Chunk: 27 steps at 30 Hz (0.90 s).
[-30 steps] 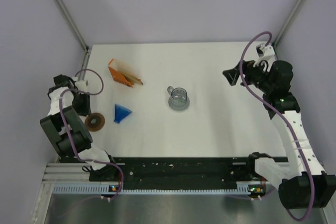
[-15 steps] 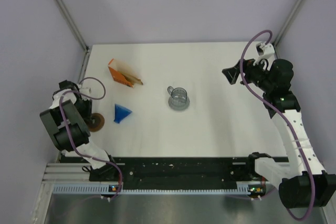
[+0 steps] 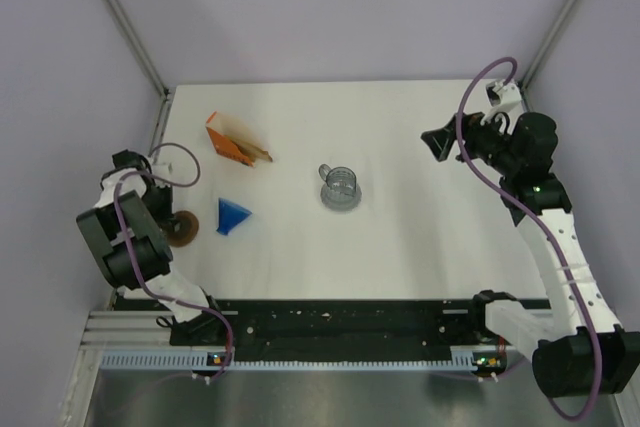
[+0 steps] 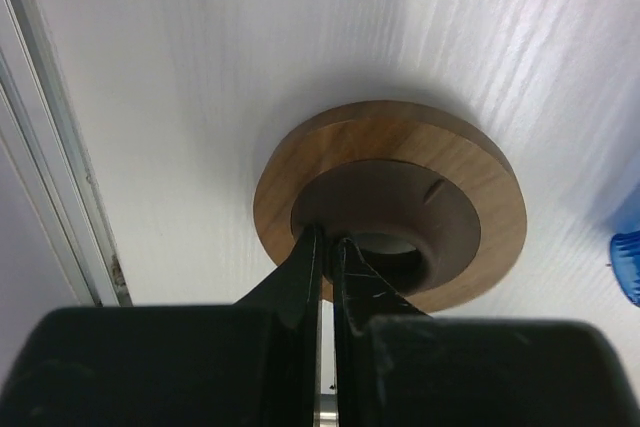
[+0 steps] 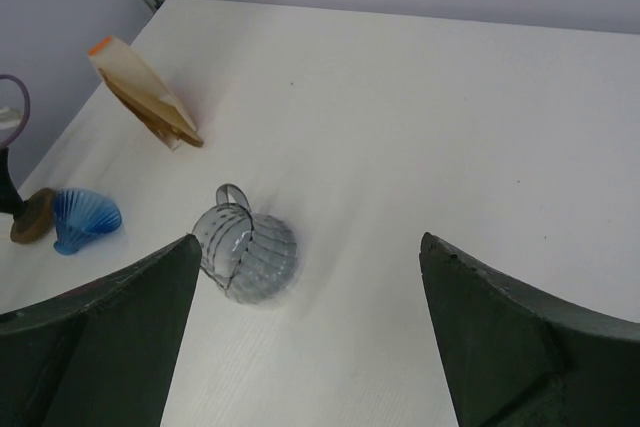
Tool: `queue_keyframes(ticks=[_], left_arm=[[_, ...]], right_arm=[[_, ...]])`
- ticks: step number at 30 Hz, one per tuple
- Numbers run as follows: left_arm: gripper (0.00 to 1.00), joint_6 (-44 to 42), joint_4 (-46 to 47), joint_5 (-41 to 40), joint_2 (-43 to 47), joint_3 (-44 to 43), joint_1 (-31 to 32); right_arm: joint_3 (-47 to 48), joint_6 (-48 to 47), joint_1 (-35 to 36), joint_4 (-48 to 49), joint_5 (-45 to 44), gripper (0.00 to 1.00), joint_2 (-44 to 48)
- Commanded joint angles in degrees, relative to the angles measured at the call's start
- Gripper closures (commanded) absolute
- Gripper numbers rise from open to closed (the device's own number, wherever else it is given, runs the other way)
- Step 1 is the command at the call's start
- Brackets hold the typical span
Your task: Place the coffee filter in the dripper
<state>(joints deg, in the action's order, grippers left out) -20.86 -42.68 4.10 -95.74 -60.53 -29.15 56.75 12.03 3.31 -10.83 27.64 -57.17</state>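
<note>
Coffee filter: none lies loose. The tan papers sit in the orange packet [image 3: 237, 140] beyond the dripper [image 3: 232, 217], which lies on its side on the bench [image 3: 400, 237]. Just left of the dripper, the left jaws are clenched at the inner edge of the brown ring [image 4: 390, 202]; the right jaws gape empty, far right. This looks like preparation only. The next move calls for lifting the brown ring.

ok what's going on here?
The left gripper is shut, its tips on the inner edge of the brown wooden ring; a grip isn't clear. The right gripper hangs open and empty at far right. The blue ribbed dripper lies beside the ring, nothing inside; the orange filter packet sits untouched.
</note>
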Motion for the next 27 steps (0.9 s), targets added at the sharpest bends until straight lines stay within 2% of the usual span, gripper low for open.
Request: queue_keyframes(ticks=[1,7,11,17,22,24,27], left_arm=[[1.0,2.0,1.9,11.7,3.4,-3.5,-0.3],[1.0,2.1,-8.0,21.7,8.5,-14.9,-0.2],[1.0,1.2,-14.2,32.2,10.7,-22.0,1.7],[1.0,-2.4,-21.8,43.9,14.9,-28.3,13.0],[1.0,-4.9,-27.2,57.7,15.0,-33.4,21.8],[1.0,-3.1,-27.5,63.3,14.2,-35.2,23.4],[1.0,3.6,-23.8,66.8,13.5,-35.6,26.0]], right_arm=[[4.0,-0.1,3.0,0.1,0.0,0.1,1.4],[7.0,-7.0,12.1,-3.9,-1.4,0.1,-0.2],[13.2,-15.4,22.8,-11.6,-7.6,0.1,-5.6],[20.4,-26.5,38.7,-18.8,-16.9,0.09,-12.0],[23.1,-29.0,44.5,-15.5,-15.0,0.12,-15.5],[23.2,-28.5,45.9,-11.9,-12.3,0.15,-16.2],[21.0,-25.6,47.3,-2.7,-8.2,0.19,-16.0]])
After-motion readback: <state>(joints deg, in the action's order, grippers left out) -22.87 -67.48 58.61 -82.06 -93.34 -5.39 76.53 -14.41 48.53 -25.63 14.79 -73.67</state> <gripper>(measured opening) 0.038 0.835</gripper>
